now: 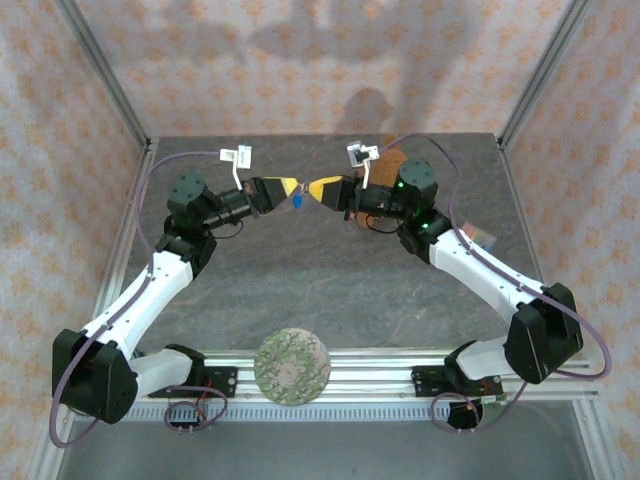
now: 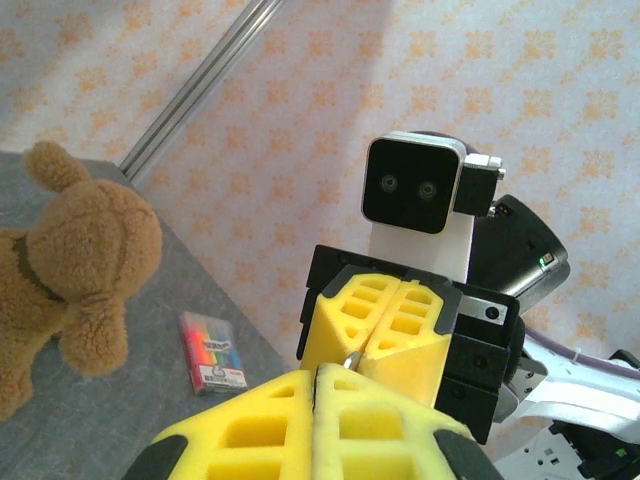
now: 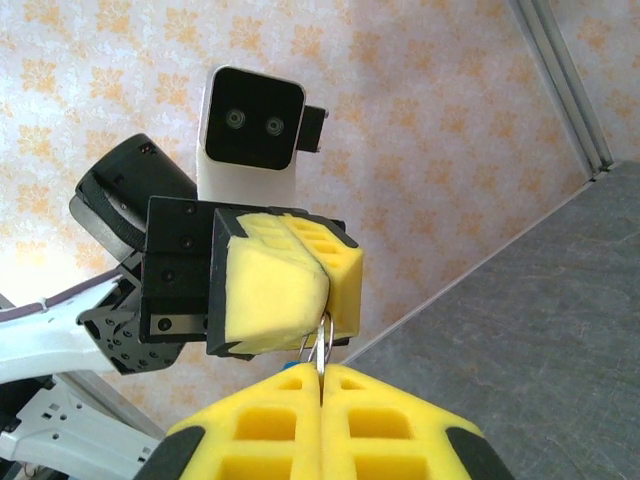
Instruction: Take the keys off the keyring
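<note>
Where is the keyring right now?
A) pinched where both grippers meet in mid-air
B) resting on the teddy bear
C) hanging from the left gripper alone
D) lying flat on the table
A: the keyring sits between the tips of the shut left gripper and shut right gripper, raised off the table.

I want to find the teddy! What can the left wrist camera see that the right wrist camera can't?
Left wrist view: the teddy, a colourful pack beside it, and the right pincer facing the camera. Right wrist view: the left pincer facing the camera, with the ring pinched between the two pincers. Both: closed yellow pincers tip to tip, the grey table and the flowery wall.
</note>
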